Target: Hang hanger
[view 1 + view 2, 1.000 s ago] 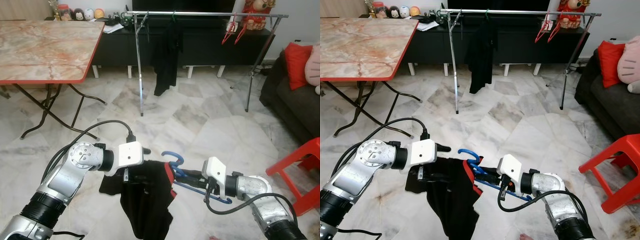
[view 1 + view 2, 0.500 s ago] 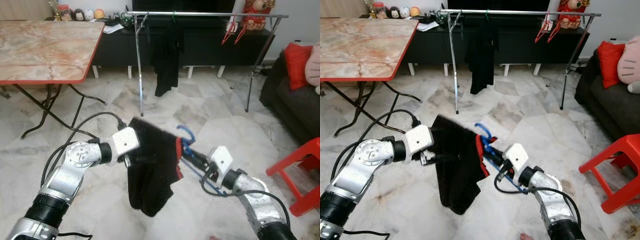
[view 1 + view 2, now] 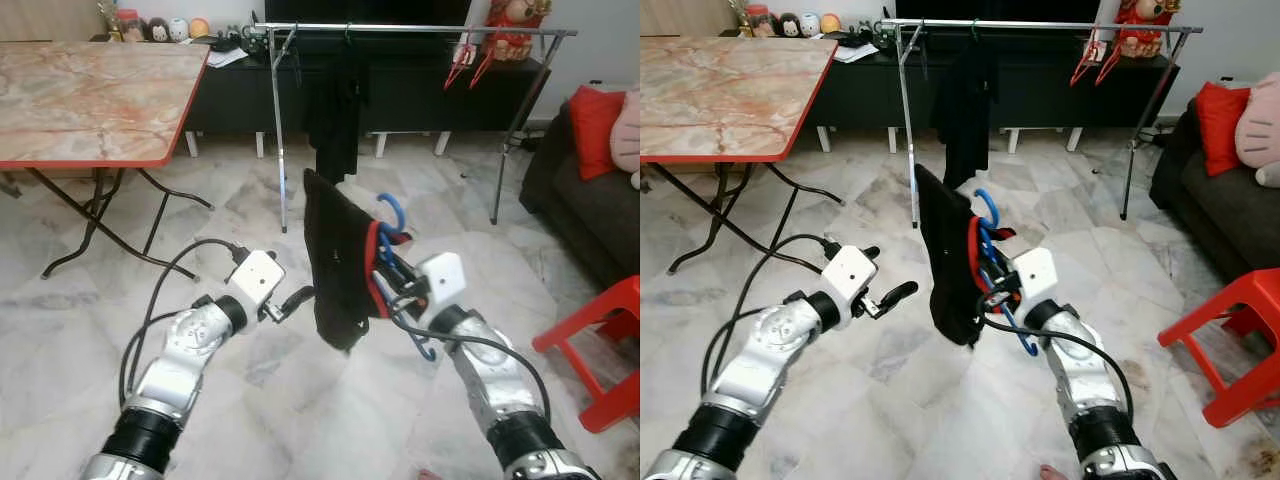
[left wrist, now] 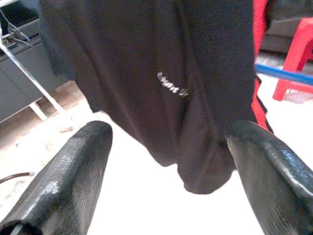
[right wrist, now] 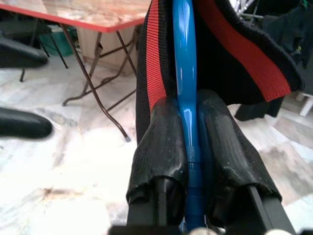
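A blue hanger (image 3: pixel 392 206) carries a black garment (image 3: pixel 335 260) with red trim, held upright above the floor. My right gripper (image 3: pixel 396 282) is shut on the hanger's blue bar (image 5: pixel 185 73), one finger (image 5: pixel 161 142) pressed to each side. My left gripper (image 3: pixel 888 272) is open just left of the garment and apart from it; its wrist view shows the cloth (image 4: pixel 171 73) hanging beyond its spread fingers (image 4: pixel 73 166). A metal clothes rack (image 3: pixel 400 28) stands ahead, with a black garment (image 3: pixel 335 110) and red hangers (image 3: pixel 468 60) on its rail.
A marble-topped folding table (image 3: pixel 90 90) stands at the left. On the right are a dark sofa (image 3: pixel 590 200) with a red cushion and a red plastic stool (image 3: pixel 600 330). A black TV cabinet (image 3: pixel 420 95) runs behind the rack. The floor is marble tile.
My right gripper has lifted the hanger and garment a little and turned them upright, nearer the rack. My left gripper has come off the garment and stands open.
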`<state>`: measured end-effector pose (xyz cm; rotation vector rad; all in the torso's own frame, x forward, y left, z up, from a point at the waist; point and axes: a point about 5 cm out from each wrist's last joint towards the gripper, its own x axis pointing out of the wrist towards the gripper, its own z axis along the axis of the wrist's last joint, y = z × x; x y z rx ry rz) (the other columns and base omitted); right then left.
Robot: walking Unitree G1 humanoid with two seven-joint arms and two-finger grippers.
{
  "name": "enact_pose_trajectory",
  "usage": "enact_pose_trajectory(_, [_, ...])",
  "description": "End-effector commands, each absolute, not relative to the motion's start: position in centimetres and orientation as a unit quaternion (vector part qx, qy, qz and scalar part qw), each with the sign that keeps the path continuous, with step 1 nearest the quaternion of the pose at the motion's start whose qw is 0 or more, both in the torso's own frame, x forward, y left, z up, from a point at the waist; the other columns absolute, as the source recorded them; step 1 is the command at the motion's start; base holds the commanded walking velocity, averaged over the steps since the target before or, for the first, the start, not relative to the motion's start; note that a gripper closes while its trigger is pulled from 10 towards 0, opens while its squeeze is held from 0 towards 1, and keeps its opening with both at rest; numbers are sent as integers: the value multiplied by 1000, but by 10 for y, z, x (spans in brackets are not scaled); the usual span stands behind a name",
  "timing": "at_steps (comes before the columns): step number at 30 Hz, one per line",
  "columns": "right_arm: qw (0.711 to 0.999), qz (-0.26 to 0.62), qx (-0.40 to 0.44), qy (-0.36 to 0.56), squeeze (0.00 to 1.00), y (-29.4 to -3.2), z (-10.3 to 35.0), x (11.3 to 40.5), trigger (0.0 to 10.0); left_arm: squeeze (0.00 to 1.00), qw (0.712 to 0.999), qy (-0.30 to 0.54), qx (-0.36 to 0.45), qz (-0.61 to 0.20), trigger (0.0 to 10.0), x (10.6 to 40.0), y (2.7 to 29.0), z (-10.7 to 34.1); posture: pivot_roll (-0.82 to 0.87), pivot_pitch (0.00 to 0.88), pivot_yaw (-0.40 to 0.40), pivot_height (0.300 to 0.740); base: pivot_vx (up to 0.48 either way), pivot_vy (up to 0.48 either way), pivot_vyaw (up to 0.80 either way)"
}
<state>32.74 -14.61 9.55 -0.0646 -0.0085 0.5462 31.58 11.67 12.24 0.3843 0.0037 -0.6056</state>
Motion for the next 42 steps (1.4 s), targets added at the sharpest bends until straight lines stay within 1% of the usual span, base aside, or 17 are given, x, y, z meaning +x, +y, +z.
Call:
enact_pose_trajectory(1, [957, 283, -26, -52, 0, -138, 120, 335, 0, 0, 943, 6, 182, -278, 10000, 317, 117, 119, -26, 0, -73, 740, 0, 0, 0])
enact_pose_trajectory(7, [954, 290, -23, -66, 0, -132, 130, 338, 0, 0, 946, 9, 172, -274, 10000, 316, 111, 115, -26, 0, -73, 740, 0, 0, 0])
enact_pose_trajectory(13, [948, 308, -23, -79, 0, -125, 142, 342, 0, 0, 954, 15, 156, -257, 10000, 321, 112, 115, -23, 0, -81, 740, 0, 0, 0])
enact_pose_trajectory(17, [937, 340, -21, -79, 0, -118, 146, 340, 0, 0, 959, 19, 151, -241, 10000, 326, 114, 115, -21, 0, -89, 740, 0, 0, 0])
enact_pose_trajectory(28, [925, 373, -8, -67, 0, -113, 143, 332, 0, 0, 962, 35, 157, -221, 10000, 332, 115, 109, -21, 0, -95, 740, 0, 0, 0])
enact_pose_trajectory(30, [918, 390, -7, -68, 0, -110, 145, 330, 0, 0, 963, 40, 157, -215, 10000, 333, 116, 107, -23, 0, -99, 740, 0, 0, 0])
enact_pose_trajectory(35, [912, 406, -4, -64, 0, -106, 146, 328, 0, 0, 963, 46, 157, -214, 10000, 335, 115, 105, -26, 0, -100, 740, 0, 0, 0])
enact_pose_trajectory(36, [907, 417, 1, -61, 0, -104, 145, 326, 0, 0, 965, 48, 159, -201, 10000, 337, 117, 103, -30, 0, -100, 740, 0, 0, 0])
enact_pose_trajectory(39, [904, 424, 4, -58, 0, -102, 145, 323, 0, 0, 969, 51, 160, -182, 10000, 339, 120, 103, -30, 0, -100, 740, 0, 0, 0])
enact_pose_trajectory(40, [904, 424, 5, -58, 0, -102, 144, 322, 0, 0, 970, 52, 158, -178, 9529, 339, 120, 102, -30, 0, -100, 740, 0, 0, 0])
enact_pose_trajectory(41, [904, 424, 6, -58, 0, -103, 144, 322, 0, 0, 971, 53, 158, -175, 8706, 340, 121, 102, -30, 0, -100, 740, 0, 0, 0])
enact_pose_trajectory(42, [904, 424, 6, -58, 0, -103, 144, 322, 0, 0, 971, 54, 158, -169, 1137, 340, 122, 102, -28, 0, -102, 740, 0, 0, 0])
